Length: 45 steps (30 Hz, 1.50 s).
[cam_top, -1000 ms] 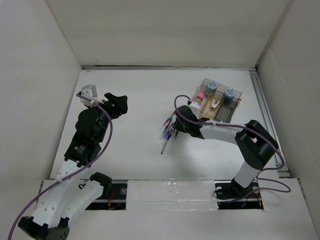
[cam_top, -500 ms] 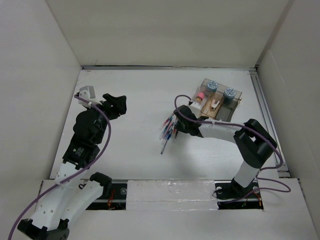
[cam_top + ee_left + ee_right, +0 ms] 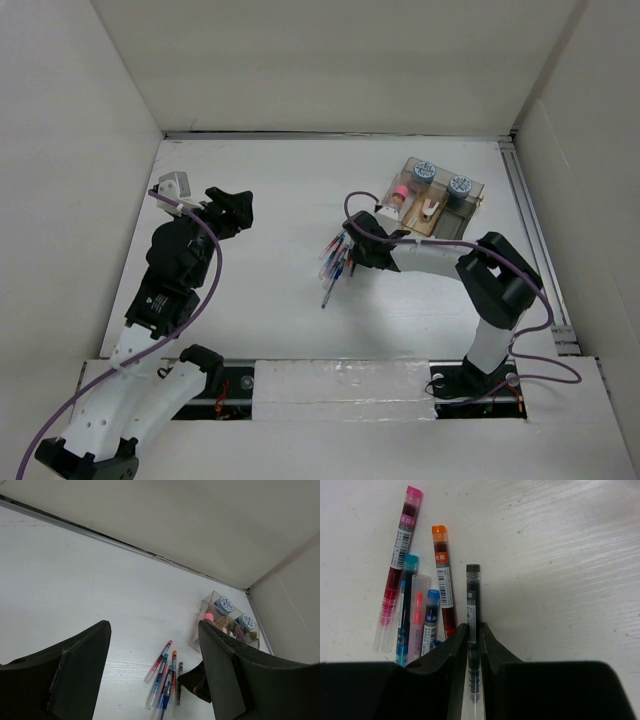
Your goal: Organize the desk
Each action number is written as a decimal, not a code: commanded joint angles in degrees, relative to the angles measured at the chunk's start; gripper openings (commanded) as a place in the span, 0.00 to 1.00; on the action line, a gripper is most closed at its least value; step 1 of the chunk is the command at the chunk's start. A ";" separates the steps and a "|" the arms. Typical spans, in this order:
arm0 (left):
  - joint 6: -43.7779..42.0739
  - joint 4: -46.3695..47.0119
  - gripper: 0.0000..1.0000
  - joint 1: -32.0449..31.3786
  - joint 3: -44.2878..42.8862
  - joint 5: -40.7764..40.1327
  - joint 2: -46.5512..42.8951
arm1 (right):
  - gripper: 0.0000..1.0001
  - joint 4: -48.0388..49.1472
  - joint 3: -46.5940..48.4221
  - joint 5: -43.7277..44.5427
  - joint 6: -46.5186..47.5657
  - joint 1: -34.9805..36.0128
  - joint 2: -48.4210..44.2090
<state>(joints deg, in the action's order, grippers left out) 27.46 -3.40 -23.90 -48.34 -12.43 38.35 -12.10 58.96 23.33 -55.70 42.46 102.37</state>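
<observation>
Several pens (image 3: 333,264) lie bunched on the white desk (image 3: 270,190), left of a clear compartment box (image 3: 432,200). My right gripper (image 3: 353,252) is low over their right side. In the right wrist view its fingers (image 3: 460,637) press on both sides of a black pen (image 3: 472,600), which lies flat on the desk, so the right gripper (image 3: 473,631) is shut on it. Beside it lie an orange pen (image 3: 442,572), a blue pen (image 3: 430,620), a teal pen (image 3: 408,595) and a magenta pen (image 3: 400,550). My left gripper (image 3: 238,205) hangs open and empty at the desk's left.
The compartment box (image 3: 231,621) holds round blue-topped items, a pink item and small clips. A metal rail (image 3: 527,225) runs along the desk's right edge. White walls enclose the desk on three sides. The left wrist view shows the pens (image 3: 165,675) far below.
The right gripper's jaws have narrowed onto the black pen, and the right arm has shifted slightly left. The left arm has barely moved.
</observation>
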 commanded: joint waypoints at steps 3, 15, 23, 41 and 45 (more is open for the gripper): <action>-0.66 2.26 0.66 0.26 -0.27 0.38 -0.64 | 0.12 -2.23 2.39 -0.31 0.24 0.08 1.26; -0.48 2.61 0.66 0.26 -0.18 0.91 -0.38 | 0.04 -0.30 -2.08 6.81 2.09 -6.23 -17.09; 0.40 2.35 0.66 0.26 -0.62 3.81 2.43 | 0.04 3.38 -9.91 12.08 3.67 -29.32 -31.43; 0.31 2.52 0.66 0.26 -0.62 2.67 1.82 | 0.13 4.89 -4.73 7.87 5.60 -38.50 -18.78; 0.14 2.43 0.66 0.26 -0.36 2.41 1.21 | 0.24 4.80 -4.29 7.17 6.22 -36.57 -18.96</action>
<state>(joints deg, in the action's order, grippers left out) 27.92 -2.85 -23.90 -48.34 -9.50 40.95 -8.43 52.23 31.05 -50.76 4.29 84.01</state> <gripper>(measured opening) 0.665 0.224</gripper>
